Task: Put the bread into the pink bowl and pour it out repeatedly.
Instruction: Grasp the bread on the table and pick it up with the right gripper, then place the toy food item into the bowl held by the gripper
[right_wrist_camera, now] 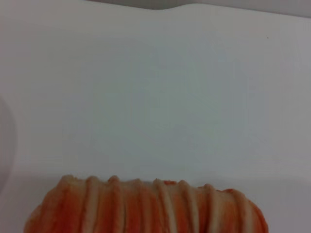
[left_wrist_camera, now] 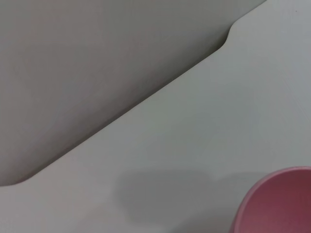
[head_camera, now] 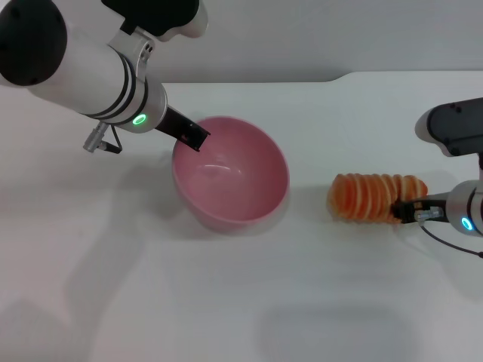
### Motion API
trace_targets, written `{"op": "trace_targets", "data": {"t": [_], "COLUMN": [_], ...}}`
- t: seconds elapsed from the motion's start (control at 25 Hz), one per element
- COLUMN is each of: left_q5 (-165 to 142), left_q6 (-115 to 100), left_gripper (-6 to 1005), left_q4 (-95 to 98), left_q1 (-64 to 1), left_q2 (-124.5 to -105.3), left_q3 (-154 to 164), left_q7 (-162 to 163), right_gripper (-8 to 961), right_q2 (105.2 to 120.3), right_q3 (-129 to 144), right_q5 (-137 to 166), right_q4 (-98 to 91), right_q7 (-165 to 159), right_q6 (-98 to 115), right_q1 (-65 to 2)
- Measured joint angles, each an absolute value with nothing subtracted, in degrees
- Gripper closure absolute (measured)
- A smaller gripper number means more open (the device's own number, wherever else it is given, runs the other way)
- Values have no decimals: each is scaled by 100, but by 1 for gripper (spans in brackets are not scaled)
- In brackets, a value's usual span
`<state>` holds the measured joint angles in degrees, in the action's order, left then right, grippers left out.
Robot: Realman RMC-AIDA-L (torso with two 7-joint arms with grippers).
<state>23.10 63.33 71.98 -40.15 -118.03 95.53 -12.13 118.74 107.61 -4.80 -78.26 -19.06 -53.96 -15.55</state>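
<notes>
My left fingers [head_camera: 198, 139] sit at the rim of the pink bowl [head_camera: 234, 185], so that side of its mouth is taken; the rest of the mouth lies open from above. Between the bowl and the bread [head_camera: 373, 197] runs a bare strip of table [head_camera: 226, 302] wide enough to pass through. My right fingers [head_camera: 401, 211] are against the bread's right end, blocking that end. The table's whole near half offers free passage.

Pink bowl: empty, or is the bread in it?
Empty. The pink bowl shows only bare pink interior; the bread lies on the table beside it, at the right gripper.
</notes>
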Motion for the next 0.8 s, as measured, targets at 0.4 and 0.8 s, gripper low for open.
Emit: {"op": "trace_targets", "data": {"t": [0.4, 0.8], "left_q5": [2317, 2348], "left_q6": [6293, 6203], "left_gripper": [821, 818], "left_q4": [7182, 7163], "left_q1": [-4026, -4011], "left_q2": [-11820, -11821], "left_q3": [9555, 9580], "left_q7": [-1213, -1207], "right_gripper": [529, 616], "right_q2": [11873, 11866], "right_q3": [10807, 11014], "right_q5": [46, 225], "right_q4": [-9151, -10635], "right_q7": [-1860, -1653], "right_q6": [-5971, -6583], "right_q1": [-1261, -1268]}}
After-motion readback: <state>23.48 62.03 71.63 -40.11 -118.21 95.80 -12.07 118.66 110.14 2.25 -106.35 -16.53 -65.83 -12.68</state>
